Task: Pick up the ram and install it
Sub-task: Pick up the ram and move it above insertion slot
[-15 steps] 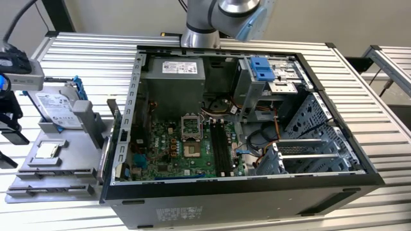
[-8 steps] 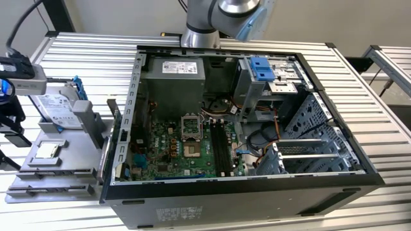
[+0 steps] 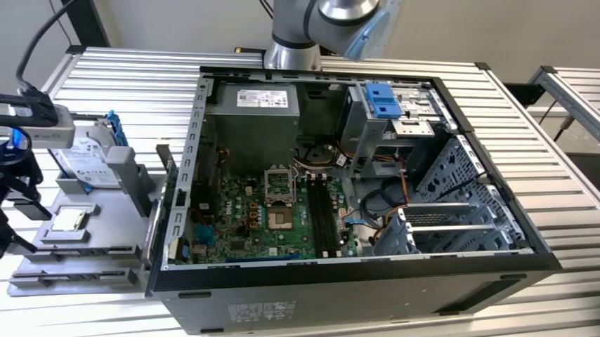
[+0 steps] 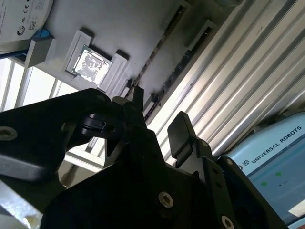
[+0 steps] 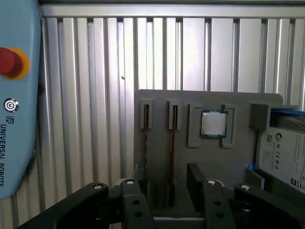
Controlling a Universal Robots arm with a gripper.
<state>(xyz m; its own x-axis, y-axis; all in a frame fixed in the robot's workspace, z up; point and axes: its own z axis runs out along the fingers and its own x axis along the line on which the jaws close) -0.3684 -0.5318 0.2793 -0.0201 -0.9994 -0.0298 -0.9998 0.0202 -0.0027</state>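
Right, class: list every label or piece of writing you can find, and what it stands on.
Hard drive: white label, print too small to read.
Power supply: white label, unreadable.
Case's outer panel: sticker, unreadable.
Pale blue housing: maker's lettering and logo.

A: How is the scene lit?
B: Evenly in the exterior view, though the inside of the case (image 3: 328,270) is left in shadow.
A: And around the gripper (image 4: 159,112)?
B: In the second wrist view it is silhouetted almost black. Glare is thrown off the ribbed table (image 4: 228,71) beside it and the chip (image 4: 90,63) beyond it.
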